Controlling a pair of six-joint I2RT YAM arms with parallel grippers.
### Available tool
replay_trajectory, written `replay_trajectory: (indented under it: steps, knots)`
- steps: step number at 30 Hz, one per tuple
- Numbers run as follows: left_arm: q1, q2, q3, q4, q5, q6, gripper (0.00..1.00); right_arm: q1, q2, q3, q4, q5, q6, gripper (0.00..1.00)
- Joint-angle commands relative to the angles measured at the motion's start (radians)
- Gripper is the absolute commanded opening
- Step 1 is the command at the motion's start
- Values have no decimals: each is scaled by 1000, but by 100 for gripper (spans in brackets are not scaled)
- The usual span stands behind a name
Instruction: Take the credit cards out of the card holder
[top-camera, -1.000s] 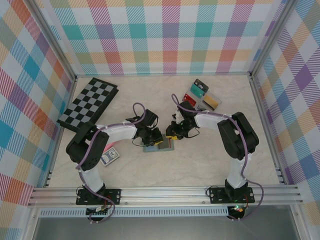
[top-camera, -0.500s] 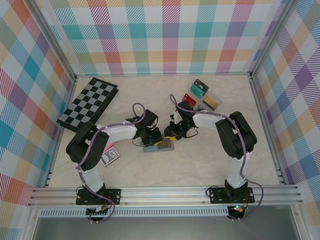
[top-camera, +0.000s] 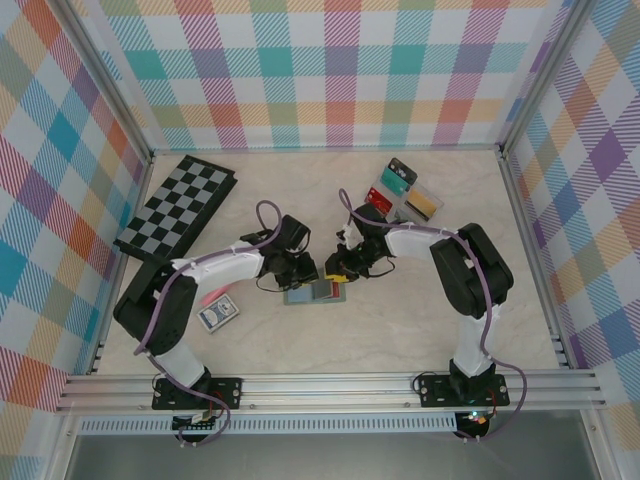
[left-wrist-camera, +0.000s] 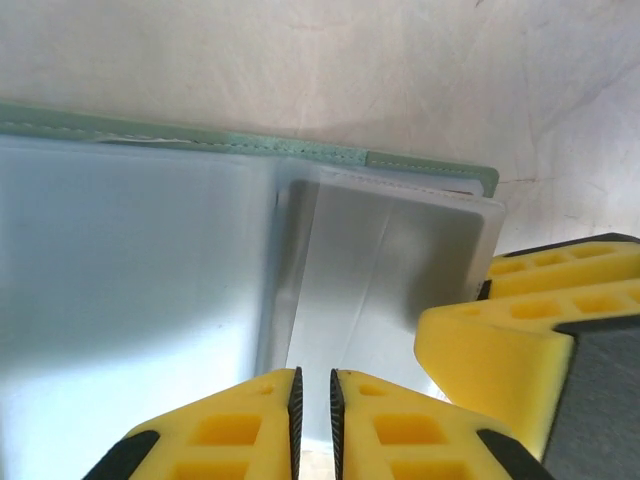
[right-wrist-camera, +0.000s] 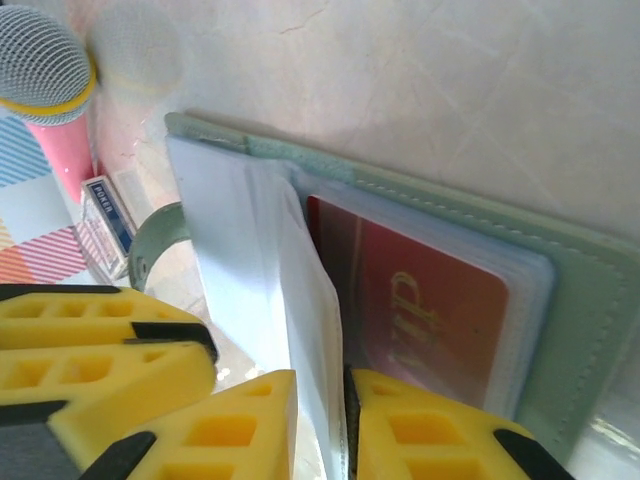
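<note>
Opening left fingers (left-wrist-camera: 240, 430) over the card holder (left-wrist-camera: 300, 152); pinching its clear sleeve (right-wrist-camera: 250, 260) with right fingers (right-wrist-camera: 420, 430), beside red credit card (right-wrist-camera: 420, 300).

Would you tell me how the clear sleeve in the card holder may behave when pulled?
Probably floppy: the clear sleeve curves and stands off the card holder where the right pincer pinches it. Likely slippery, given its glossy sheen. The red card inside looks flat, so likely stiffer.
</note>
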Motion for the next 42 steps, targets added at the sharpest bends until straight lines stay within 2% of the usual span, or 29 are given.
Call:
replay_trajectory:
  steps: [1,6,11,19,26,33,36,42]
  knots:
    - [29,-55,-7,-69,-41,33,18,6,-34,-12,52,-65,27,21]
    - [70,-97,-27,-85,-51,47,20,9,-53,-20,91,-100,47,25]
    - [107,-130,-44,-94,-55,55,27,20,-58,-17,105,-119,57,31]
    - [163,-210,-61,-121,-67,88,51,46,-58,-8,164,-117,96,34]
    - [237,-266,-87,-146,-60,105,78,107,-22,9,247,-84,176,41]
    - [269,-296,-100,-142,-49,129,95,124,-5,31,240,-72,177,46]
    - [269,-300,-93,-144,-39,160,100,124,-26,32,211,-26,160,48]
    - [268,-304,-73,-143,27,192,100,114,-86,25,129,114,129,48]
